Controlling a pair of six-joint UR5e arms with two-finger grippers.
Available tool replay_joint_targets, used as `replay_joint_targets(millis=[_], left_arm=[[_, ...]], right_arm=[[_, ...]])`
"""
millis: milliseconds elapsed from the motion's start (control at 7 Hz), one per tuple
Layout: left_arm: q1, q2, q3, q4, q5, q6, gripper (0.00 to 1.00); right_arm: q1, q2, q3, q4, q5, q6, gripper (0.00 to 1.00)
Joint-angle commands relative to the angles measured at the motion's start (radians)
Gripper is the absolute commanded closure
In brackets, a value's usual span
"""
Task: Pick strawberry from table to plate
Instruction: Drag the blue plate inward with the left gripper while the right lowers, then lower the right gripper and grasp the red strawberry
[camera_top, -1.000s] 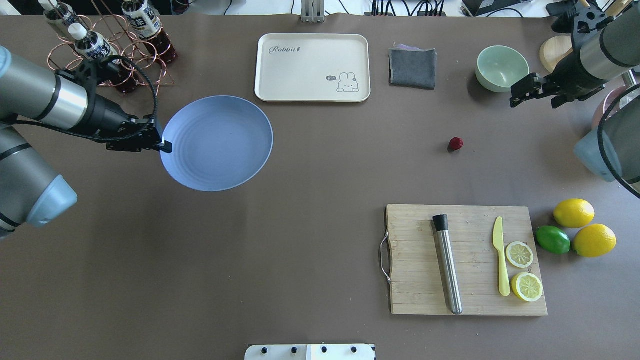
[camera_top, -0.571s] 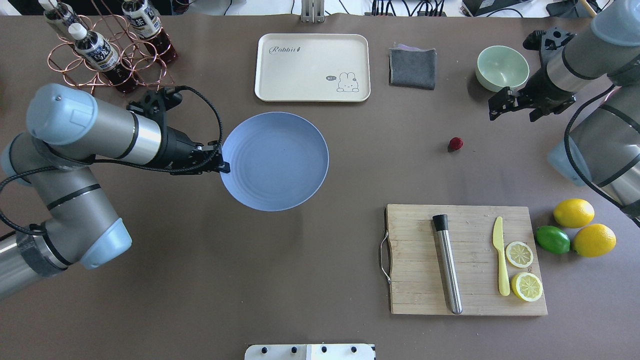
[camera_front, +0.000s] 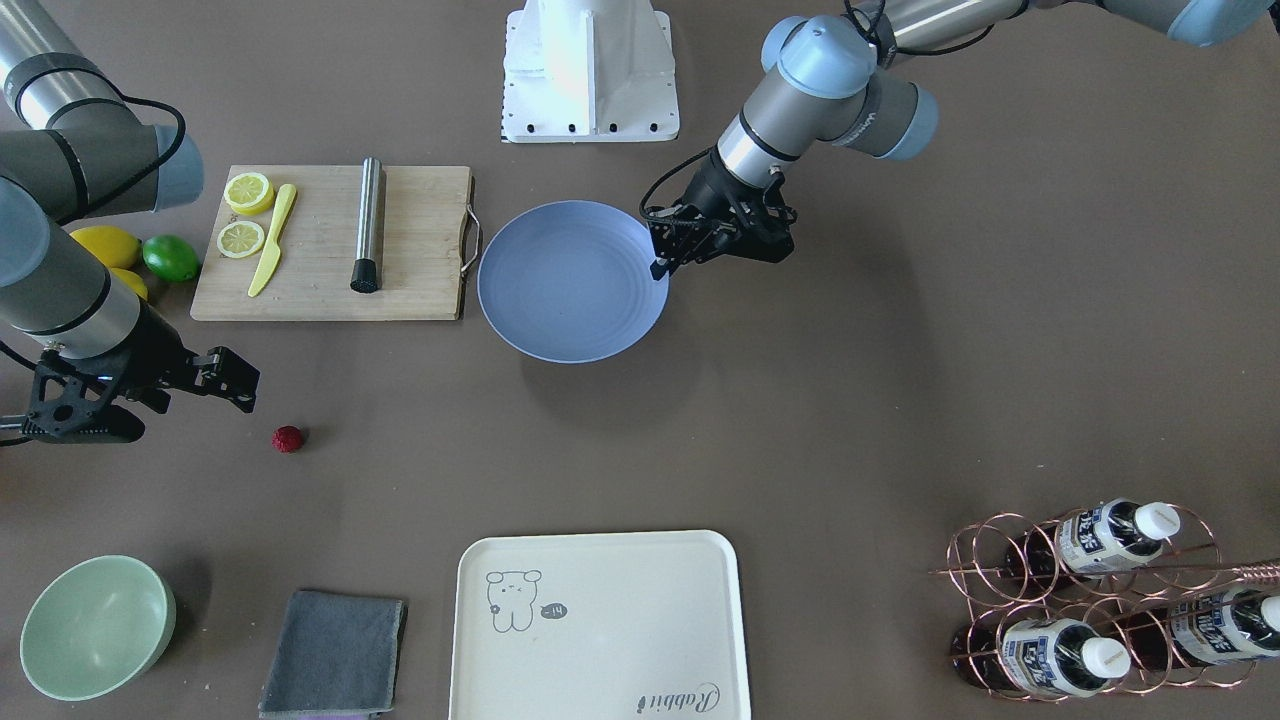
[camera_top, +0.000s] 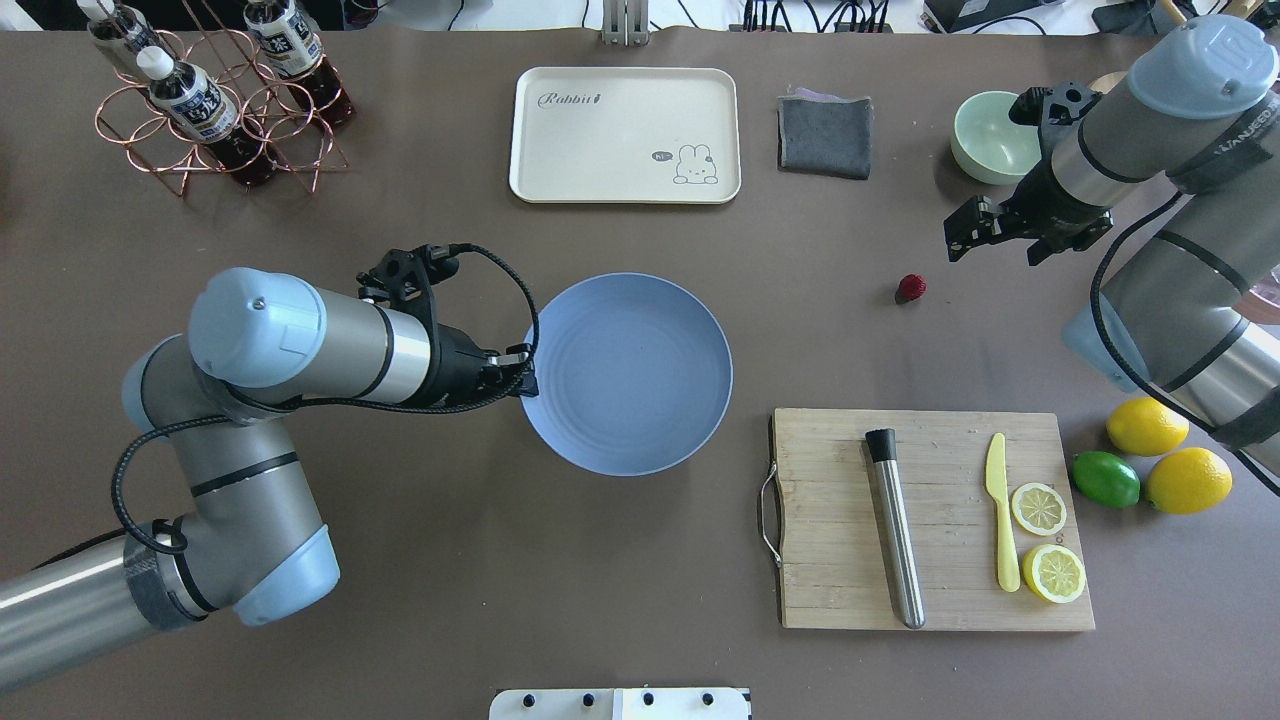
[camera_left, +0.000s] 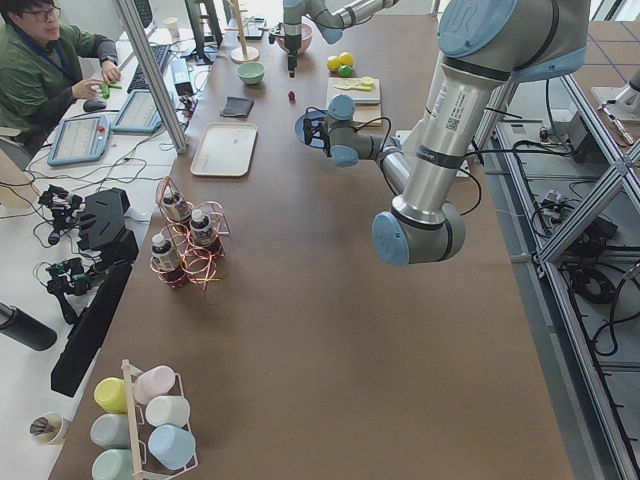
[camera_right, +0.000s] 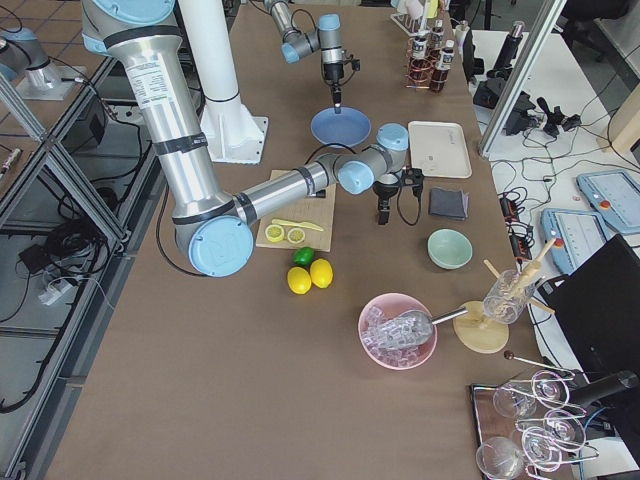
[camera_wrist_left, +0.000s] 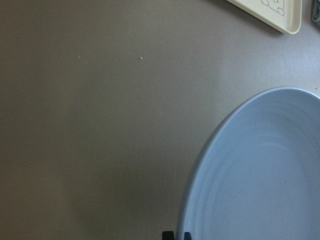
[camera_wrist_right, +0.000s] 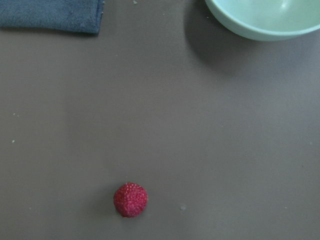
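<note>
The strawberry (camera_top: 911, 288) (camera_front: 287, 439) (camera_wrist_right: 130, 199), a small dark-red bumpy berry, lies alone on the brown table (camera_top: 640, 560), right of centre. My right gripper (camera_top: 955, 240) (camera_front: 235, 385) hovers a little to the berry's right and further back, open with nothing between its fingers. The pale blue plate (camera_top: 627, 372) (camera_front: 572, 280) (camera_wrist_left: 260, 175) is held near the table's middle, well above the surface. My left gripper (camera_top: 525, 385) (camera_front: 660, 265) is shut on its left rim. The plate has nothing on it.
A wooden cutting board (camera_top: 930, 600) with a metal muddler, yellow knife and lemon slices sits just right of the plate. Two lemons and a lime (camera_top: 1105, 480) lie to its right. At the back stand a mint bowl (camera_top: 985, 130), grey cloth (camera_top: 825, 135), cream tray (camera_top: 625, 135) and bottle rack (camera_top: 210, 90).
My left arm has carried the plate rightward and nearer, from the left side to the table's middle. My right gripper has moved left and nearer, approaching the strawberry, which has not moved.
</note>
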Motion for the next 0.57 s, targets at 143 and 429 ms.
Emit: replay_joint_targets(millis=[143,429], left_arm=[[0.013,-0.018,0.060,0.010,0.033,0.009,1.00],[0.008,-0.018,0.097,0.003,0.057,0.016,1.00]], right_arm=[[-0.032,0.002,-0.054,0.087,-0.010,0.045,0.00],[-0.046,0.011,-0.056,0.089,-0.012,0.065,0.00]])
